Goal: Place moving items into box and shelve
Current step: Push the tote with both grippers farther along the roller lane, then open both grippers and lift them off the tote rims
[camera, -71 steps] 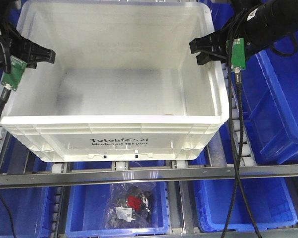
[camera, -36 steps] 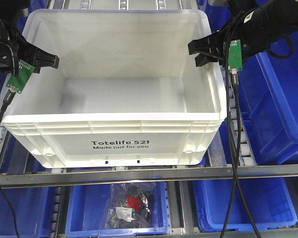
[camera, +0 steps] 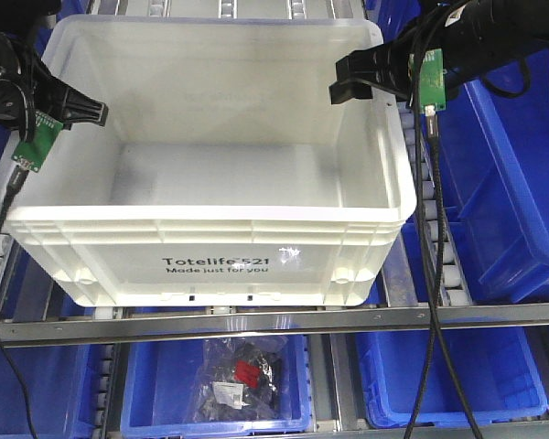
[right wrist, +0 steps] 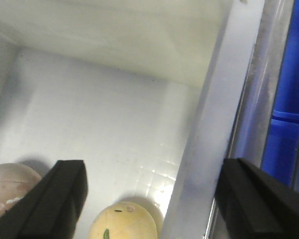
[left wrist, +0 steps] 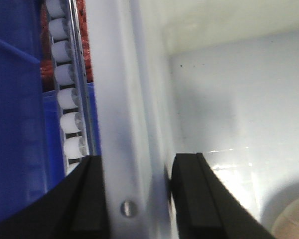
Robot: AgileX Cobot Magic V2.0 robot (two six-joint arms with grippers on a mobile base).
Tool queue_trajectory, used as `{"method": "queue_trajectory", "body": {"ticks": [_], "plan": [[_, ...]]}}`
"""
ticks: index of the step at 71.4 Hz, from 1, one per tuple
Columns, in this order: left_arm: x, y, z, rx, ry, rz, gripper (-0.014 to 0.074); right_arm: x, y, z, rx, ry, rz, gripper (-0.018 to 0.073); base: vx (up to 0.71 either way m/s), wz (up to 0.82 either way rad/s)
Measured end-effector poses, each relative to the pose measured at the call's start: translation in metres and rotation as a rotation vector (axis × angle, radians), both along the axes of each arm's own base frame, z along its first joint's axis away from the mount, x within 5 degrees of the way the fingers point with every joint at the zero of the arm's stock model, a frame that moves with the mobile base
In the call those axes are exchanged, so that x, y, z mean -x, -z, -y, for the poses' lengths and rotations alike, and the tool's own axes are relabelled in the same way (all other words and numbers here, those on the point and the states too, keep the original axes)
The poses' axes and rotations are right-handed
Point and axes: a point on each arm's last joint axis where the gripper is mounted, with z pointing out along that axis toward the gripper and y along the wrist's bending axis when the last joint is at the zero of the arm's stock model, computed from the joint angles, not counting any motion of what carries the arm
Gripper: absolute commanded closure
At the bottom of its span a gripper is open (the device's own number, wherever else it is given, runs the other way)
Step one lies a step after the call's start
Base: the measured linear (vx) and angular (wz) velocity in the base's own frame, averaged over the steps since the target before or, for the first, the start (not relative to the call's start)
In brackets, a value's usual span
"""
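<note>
Roller rack with a metal rail (camera: 274, 322) across the front and white rollers (left wrist: 65, 99) along the left track. Blue bins (camera: 512, 183) at right and on the lower level. The lower middle bin (camera: 165, 384) holds a clear bag (camera: 242, 380) with dark and red items. Bright overhead light.

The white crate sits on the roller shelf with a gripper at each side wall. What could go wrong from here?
1. The left gripper stands partly open astride the left wall, and the right gripper stands open astride the right wall; a one-sided push could skew the box on the rollers.
2. The right arm's cable hangs beside the rim and might snag.
</note>
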Motion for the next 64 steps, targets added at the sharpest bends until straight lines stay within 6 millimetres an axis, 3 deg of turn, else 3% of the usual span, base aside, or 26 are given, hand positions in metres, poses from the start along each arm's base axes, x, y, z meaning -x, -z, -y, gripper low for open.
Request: {"method": "queue_trajectory", "body": {"ticks": [19,43,64], "plan": [[0.002,-0.013,-0.003,-0.011,-0.014,0.065,0.0211,-0.001,-0.007,0.000,-0.013,0.010,0.051,-0.0026,0.00,0.00],[0.019,-0.046,-0.010,0.022,-0.062,0.171,0.0212,0.012,-0.030,0.005,-0.024,0.011,0.117,-0.0025,0.00,0.00],[0.025,-0.045,-0.006,0.112,-0.089,0.134,0.0220,0.019,-0.036,0.006,-0.025,0.004,0.115,-0.0015,0.00,0.00]]}}
